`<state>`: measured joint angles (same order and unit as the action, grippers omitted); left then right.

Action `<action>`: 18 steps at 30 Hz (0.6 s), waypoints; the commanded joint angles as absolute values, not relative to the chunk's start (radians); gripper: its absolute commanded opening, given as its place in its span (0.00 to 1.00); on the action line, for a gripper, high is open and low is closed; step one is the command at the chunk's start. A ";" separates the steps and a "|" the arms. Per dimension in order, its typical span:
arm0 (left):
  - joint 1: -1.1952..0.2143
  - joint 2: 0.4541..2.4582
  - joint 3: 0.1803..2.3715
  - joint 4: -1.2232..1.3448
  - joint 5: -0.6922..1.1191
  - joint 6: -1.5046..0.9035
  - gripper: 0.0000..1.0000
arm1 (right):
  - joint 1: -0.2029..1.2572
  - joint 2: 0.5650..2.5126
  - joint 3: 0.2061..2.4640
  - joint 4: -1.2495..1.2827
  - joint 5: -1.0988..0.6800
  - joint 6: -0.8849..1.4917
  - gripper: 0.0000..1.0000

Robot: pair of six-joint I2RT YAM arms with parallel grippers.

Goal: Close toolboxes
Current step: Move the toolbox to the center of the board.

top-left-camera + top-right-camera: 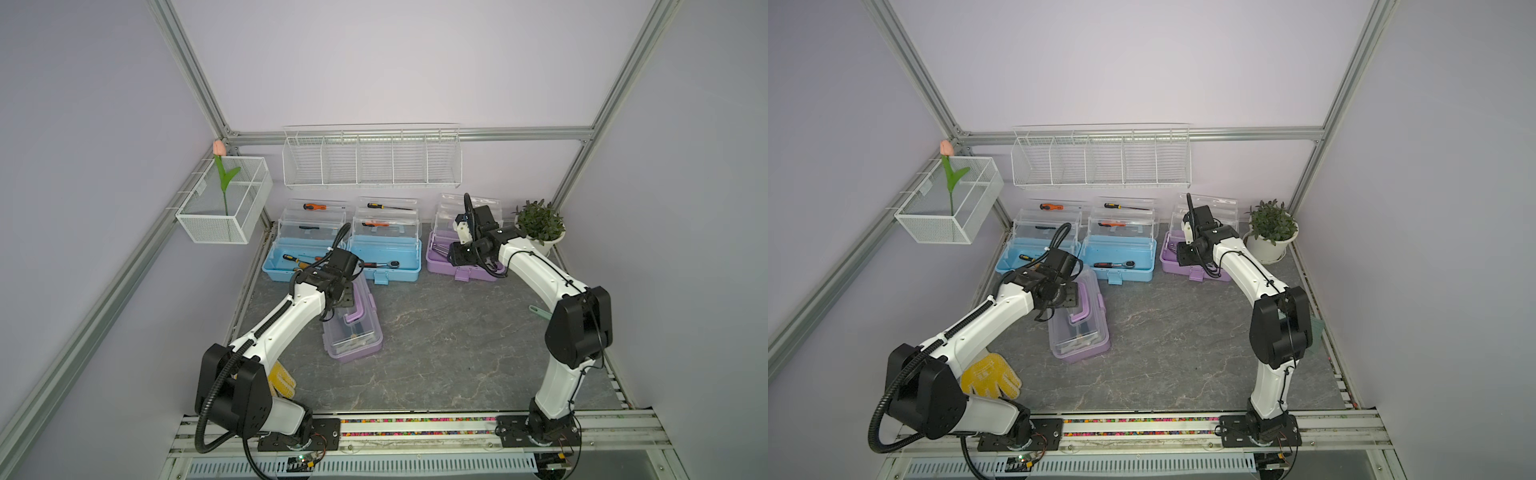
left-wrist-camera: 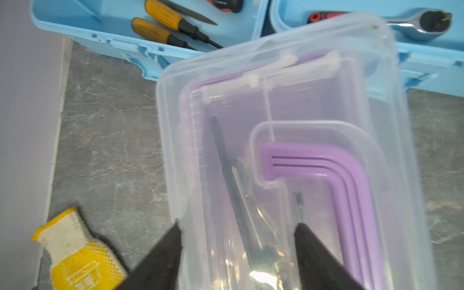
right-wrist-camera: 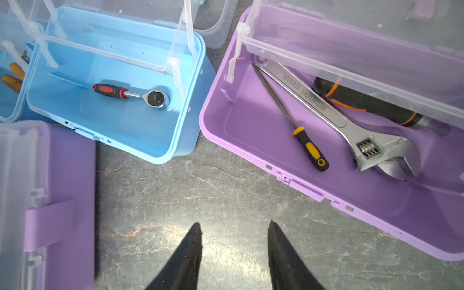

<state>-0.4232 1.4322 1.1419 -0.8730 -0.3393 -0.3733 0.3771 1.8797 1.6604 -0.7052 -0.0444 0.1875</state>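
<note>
Two light blue toolboxes stand open at the back with their clear lids raised. An open purple toolbox sits to their right. A second purple toolbox lies nearer the front with its clear lid down and its purple handle folded flat. My left gripper hovers open over this lid, one finger by the lid's long edge, the other over its middle. My right gripper is open over bare table in front of the open purple toolbox, holding nothing.
A yellow glove lies near the left arm's base. A potted plant stands at the back right. A wire basket with a tulip and a wire shelf hang on the walls. A ratchet and a wrench lie in the open boxes.
</note>
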 commanded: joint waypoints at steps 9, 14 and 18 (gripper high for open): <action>-0.395 1.335 1.192 -0.970 -0.243 -0.329 0.99 | 0.428 2.057 1.817 -0.695 0.000 0.131 0.60; -0.394 1.212 1.156 -0.920 -0.078 -0.336 0.99 | 0.435 2.147 1.896 -0.698 0.037 0.092 0.60; -0.406 1.112 1.099 -0.907 -0.030 -0.371 0.99 | 0.434 2.235 1.995 -0.746 0.032 0.090 0.58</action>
<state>-0.3973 1.1610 1.1358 -0.9062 -0.1062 -0.3393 0.4282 2.1868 1.9358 -0.7059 0.0254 0.1234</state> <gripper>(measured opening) 0.987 0.584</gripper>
